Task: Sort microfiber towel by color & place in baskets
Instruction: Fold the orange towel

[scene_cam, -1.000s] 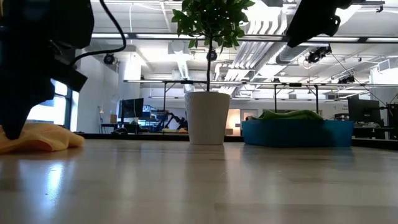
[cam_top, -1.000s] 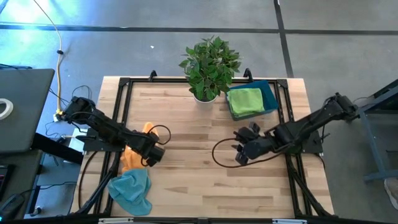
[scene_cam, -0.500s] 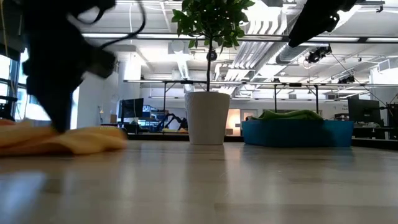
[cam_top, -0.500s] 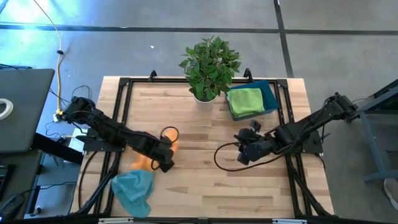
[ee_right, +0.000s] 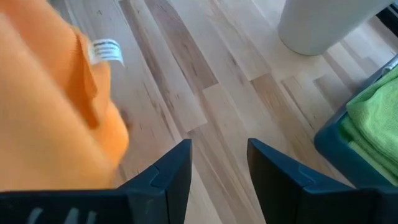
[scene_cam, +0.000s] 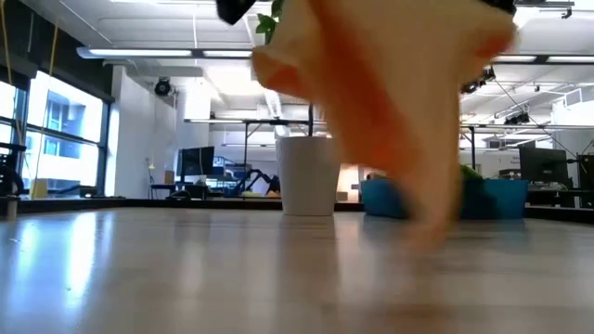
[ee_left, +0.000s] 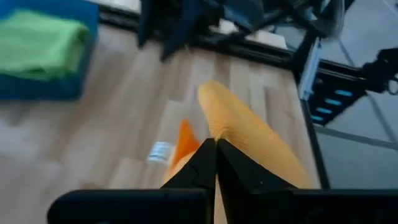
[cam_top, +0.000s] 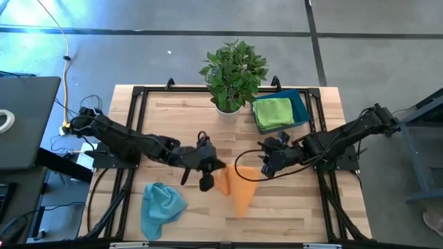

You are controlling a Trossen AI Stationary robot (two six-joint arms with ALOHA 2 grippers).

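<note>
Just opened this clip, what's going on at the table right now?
The left gripper is shut on an orange towel and holds it off the table mid-table, near the open, empty right gripper. A light blue towel lies crumpled at the front left. A green towel sits in the blue basket beside the potted plant.

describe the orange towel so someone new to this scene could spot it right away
Start at the potted plant at the table's far edge and come toward the middle of the wooden table. There the orange towel hangs from the shut left tool. The other loose towel is the light blue towel, crumpled near the front edge.
</note>
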